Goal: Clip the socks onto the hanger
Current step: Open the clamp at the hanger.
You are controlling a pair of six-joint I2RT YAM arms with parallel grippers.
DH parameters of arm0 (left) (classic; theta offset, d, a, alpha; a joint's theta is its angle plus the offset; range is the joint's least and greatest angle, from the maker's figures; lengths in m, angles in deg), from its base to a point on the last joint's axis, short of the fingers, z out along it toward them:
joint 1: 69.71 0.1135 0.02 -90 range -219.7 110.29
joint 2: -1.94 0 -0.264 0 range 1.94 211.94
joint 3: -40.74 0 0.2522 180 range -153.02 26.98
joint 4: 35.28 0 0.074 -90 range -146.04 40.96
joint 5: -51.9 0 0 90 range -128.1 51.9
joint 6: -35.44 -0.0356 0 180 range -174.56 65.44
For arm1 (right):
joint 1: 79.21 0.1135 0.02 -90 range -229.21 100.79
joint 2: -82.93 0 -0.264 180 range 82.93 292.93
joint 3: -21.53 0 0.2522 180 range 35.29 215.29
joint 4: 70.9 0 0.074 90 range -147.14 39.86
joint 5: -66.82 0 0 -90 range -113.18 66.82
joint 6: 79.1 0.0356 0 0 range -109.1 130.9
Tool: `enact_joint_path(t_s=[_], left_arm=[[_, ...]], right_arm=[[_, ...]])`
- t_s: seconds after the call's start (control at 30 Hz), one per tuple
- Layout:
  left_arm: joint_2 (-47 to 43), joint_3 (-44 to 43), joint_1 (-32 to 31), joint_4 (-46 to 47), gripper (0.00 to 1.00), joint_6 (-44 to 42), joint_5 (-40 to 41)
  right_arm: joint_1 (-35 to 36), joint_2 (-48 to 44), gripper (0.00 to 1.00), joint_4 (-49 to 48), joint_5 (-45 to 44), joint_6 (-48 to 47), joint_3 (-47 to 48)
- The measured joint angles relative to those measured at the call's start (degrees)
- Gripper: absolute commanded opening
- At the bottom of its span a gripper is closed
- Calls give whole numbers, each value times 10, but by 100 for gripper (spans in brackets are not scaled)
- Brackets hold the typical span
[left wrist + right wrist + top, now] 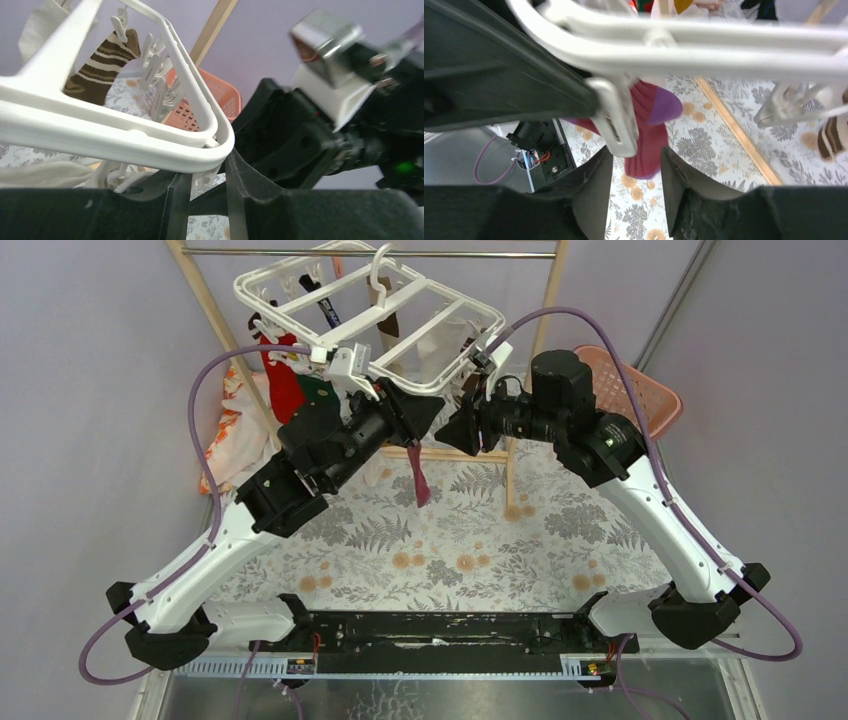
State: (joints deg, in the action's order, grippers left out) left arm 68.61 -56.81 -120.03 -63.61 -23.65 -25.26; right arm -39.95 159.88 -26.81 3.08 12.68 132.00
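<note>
**A:** Where is the hanger?

**B:** The hanger (100,137) hangs tilted, with its hook up at the metal rod (450,254) of the wooden rack (207,310), over the far part of the table (450,540). Both arms reach up to its near corner.

**A:** And the socks?

**B:** A red sock with a purple toe (646,135) hangs from a clip (616,125) under that corner, straight down over the flowered tabletop. A brown-striped sock (97,65) is clipped further along the frame. A bright red sock (280,380) hangs at the left side, close to the rack's leg.

**A:** What about the right gripper?

**B:** The right gripper (636,152) has its jaws clearly parted. Its own camera shows the tail of the purple-toed sock in the gap between the fingers. In the overhead view, though, that sock dangles loose below the left gripper, so the right one has hold of nothing.

**A:** And the left one?

**B:** The left gripper (206,172) sits right beneath the hanger's corner, its jaws narrowed but a little apart. A white clip (204,177) shows between the fingers. I can't tell whether they pinch it or only sit on either side of it.

**A:** Anything else around?

**B:** A pink basket (220,97) sits at the right behind the rack, and an orange-and-white cloth (232,430) lies at the left by the rack's leg
</note>
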Motion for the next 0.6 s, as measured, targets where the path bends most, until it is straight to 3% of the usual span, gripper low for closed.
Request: enact_joint_path(t_s=[0.6], left_arm=[[0, 0, -3, 41, 0, -2, -4]], right_arm=[[0, -61, 51, -11, -42, 0, -53]])
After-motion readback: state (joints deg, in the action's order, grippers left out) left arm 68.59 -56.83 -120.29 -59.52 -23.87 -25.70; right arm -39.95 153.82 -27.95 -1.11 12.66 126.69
